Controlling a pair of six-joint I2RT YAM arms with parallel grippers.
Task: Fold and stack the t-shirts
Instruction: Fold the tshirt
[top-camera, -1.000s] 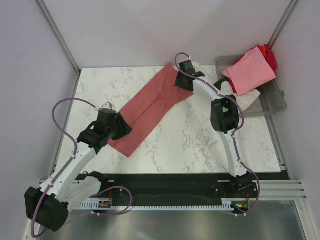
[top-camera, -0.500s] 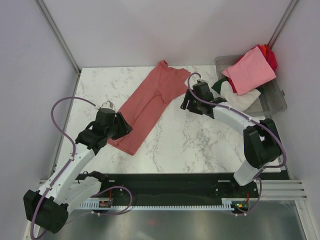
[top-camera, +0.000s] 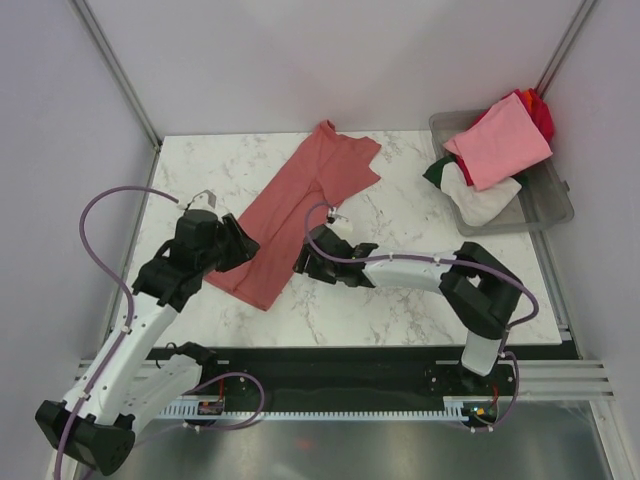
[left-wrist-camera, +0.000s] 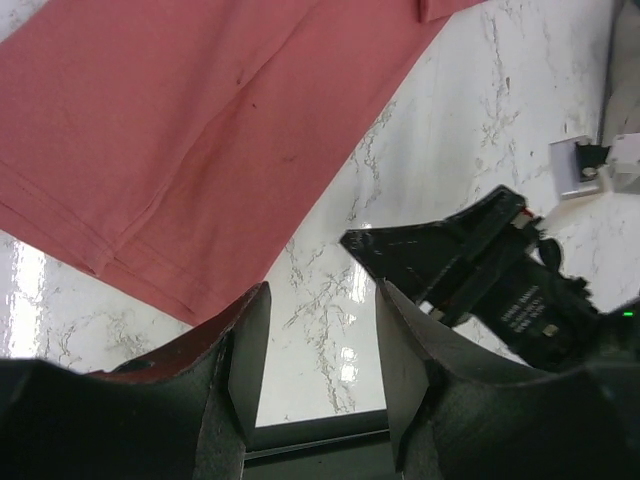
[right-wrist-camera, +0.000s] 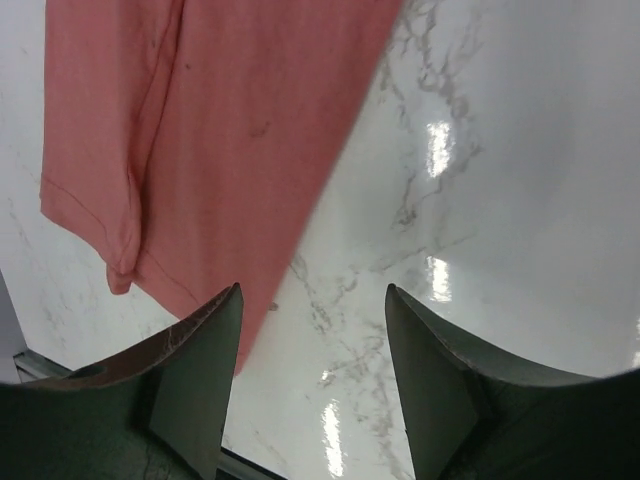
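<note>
A dusty brick-red cloth t-shirt lies flat on the white marble-patterned table. It is folded into a long narrow strip that runs on a slant from the upper centre of the top view down to the lower left. Its sleeve and collar end is at the top and its hem at the bottom.

The left gripper sits at the lower left edge of the strip, near the hem. In the left wrist view its black fingers are spread apart with bare marble between them. The shirt fills the upper left of that frame, and its edge meets the tip of the left-hand finger. The finger is above the cloth, not touching it.

The right gripper is low over the table at the strip's lower right edge, across the cloth from the left one. In the right wrist view its fingers are also spread, holding nothing. The hem corner lies in the lower left of that frame, just beside the left-hand finger.

In the upper right of the top view stands a clear grey plastic tub. A heap of shirts sits in it: a light pink t-shirt on top, a bright red one behind it, a white one below and a dark green one at the tub's left edge.
</note>
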